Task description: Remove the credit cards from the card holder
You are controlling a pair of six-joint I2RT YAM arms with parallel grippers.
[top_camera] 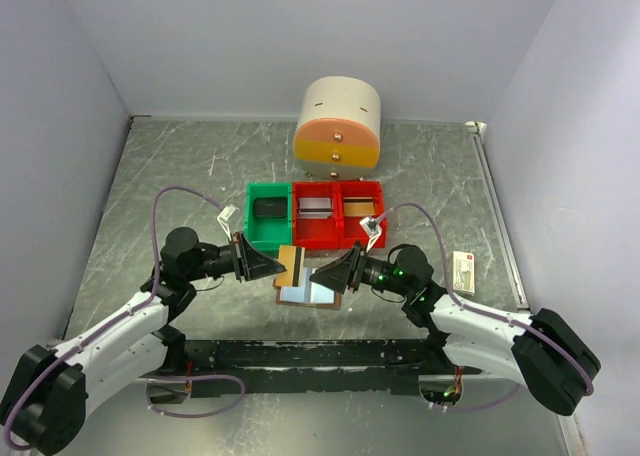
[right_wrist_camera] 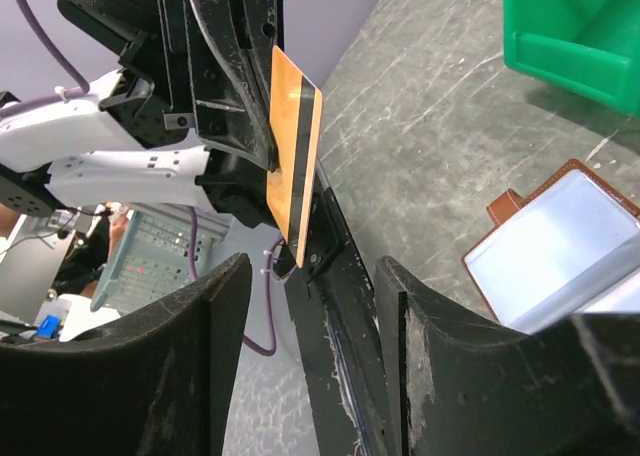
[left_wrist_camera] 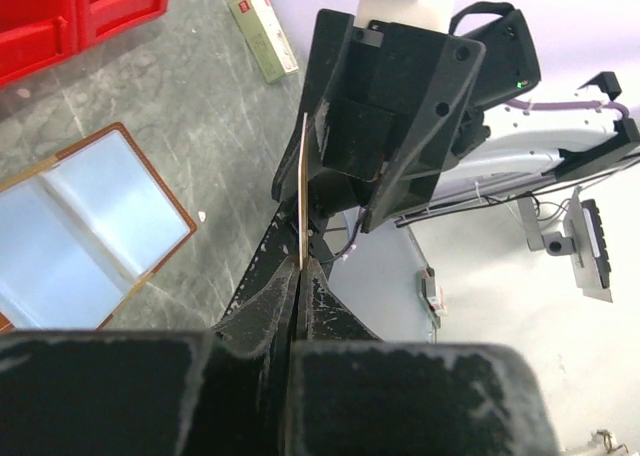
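The card holder lies open on the table between the two arms, its pale blue panels up and brown border showing. My left gripper is shut on an orange credit card with a black stripe, held upright above the holder's left edge. The left wrist view shows this card edge-on, pinched at the fingertips. My right gripper faces it, open, with the card just beyond its spread fingers; nothing touches them.
Behind the holder stand a green bin and two red bins, each with a flat card-like item inside. A round cream and orange drawer unit sits at the back. A cream box lies at the right.
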